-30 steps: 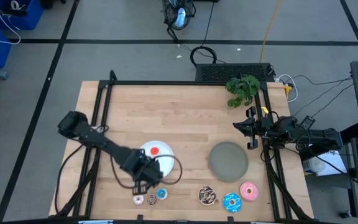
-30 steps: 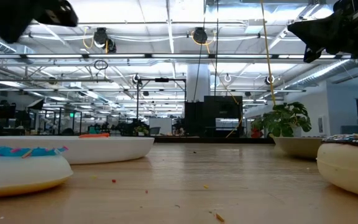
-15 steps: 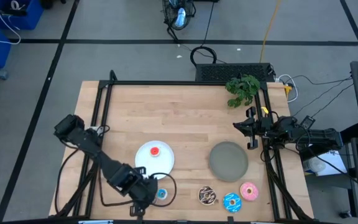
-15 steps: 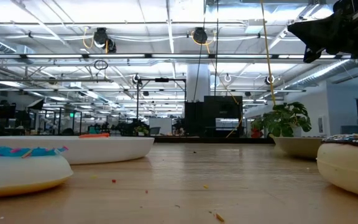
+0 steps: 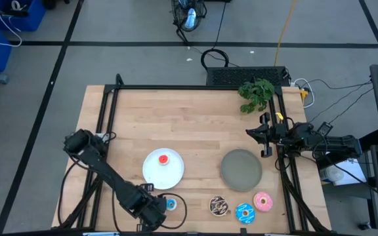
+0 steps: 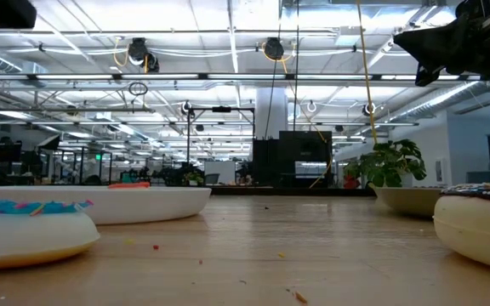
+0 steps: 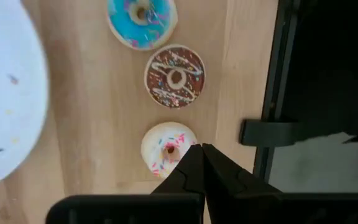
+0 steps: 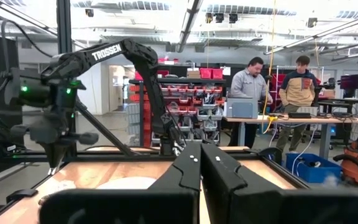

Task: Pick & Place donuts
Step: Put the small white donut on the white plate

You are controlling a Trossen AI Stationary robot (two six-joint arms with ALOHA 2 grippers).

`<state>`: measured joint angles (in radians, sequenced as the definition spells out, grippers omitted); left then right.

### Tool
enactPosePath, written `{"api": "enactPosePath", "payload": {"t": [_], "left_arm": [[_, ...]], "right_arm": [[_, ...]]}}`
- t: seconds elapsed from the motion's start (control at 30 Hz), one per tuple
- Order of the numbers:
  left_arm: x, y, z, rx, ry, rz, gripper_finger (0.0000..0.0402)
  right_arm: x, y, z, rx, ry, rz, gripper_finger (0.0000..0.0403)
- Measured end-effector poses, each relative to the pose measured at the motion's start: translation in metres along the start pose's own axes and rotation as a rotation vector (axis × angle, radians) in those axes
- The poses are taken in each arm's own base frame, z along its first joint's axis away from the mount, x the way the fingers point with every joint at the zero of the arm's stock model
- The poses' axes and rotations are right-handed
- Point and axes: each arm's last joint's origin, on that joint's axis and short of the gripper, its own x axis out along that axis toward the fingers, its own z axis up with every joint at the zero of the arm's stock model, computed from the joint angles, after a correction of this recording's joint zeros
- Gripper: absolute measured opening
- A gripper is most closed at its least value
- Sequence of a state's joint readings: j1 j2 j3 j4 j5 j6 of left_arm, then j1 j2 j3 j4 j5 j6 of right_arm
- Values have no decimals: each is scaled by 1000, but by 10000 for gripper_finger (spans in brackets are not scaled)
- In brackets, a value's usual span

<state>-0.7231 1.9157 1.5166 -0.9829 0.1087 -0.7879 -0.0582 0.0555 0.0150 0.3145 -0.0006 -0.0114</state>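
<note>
Light wooden planks make up the counter [image 5: 195,131], framed by black rails, with a small green plant [image 5: 256,93] at about 1 o'clock near its far right corner. Around 7 o'clock of the counter's middle sits the white plate [image 5: 163,168] carrying the tiny red donut [image 5: 164,158]; the grey plate [image 5: 241,168] lies around 5 o'clock, bare. Along the near edge, at 6 o'clock, the larger donuts stand in a row: the chocolate donut with sprinkles [image 5: 218,206], the blue-iced donut [image 5: 245,212] and the pink-iced donut [image 5: 263,200], close to one another but apart. Left of them the left tool [image 5: 151,213] hangs low over the near edge, its fingers pressed together on nothing. Its wrist view shows the tiny pink-white donut [image 7: 168,149] right beneath its tips, with the tiny brown donut [image 7: 174,75] and the tiny blue donut [image 7: 142,19] in a line beyond it, all flat on the wood beside the white plate's rim. The right tool [image 5: 262,139] waits at 3 o'clock by the counter's right rail, likewise closed and empty. Two people [image 8: 275,93] stand at a desk in the room behind.
</note>
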Motion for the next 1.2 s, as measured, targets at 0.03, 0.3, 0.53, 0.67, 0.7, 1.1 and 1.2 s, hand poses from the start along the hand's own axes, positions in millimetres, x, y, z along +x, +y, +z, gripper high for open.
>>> {"api": "enactPosePath", "payload": {"t": [0.03, 0.3, 0.53, 0.67, 0.7, 1.1, 1.2], "left_arm": [[2, 0, 0, -1, 8, 0, 2], [2, 2, 2, 2, 0, 9, 4], [2, 3, 3, -24, -42, 51, 35], [3, -2, -2, -50, -43, 49, 69], [3, -4, -4, -59, -42, 48, 80], [6, -15, -16, -66, -110, 112, 245], [6, -16, -18, -47, -131, 132, 269]], "right_arm": [[0, 0, 0, 0, 0, 0, 0], [0, 0, 0, 0, -2, 0, 0], [0, 0, 1, 0, -12, -3, 0], [0, 0, 1, 0, -10, -3, 0], [0, 0, 1, 0, -10, -3, 0], [0, 0, 1, 0, -10, -3, 0], [0, 0, 1, 0, -10, -3, 0]]}}
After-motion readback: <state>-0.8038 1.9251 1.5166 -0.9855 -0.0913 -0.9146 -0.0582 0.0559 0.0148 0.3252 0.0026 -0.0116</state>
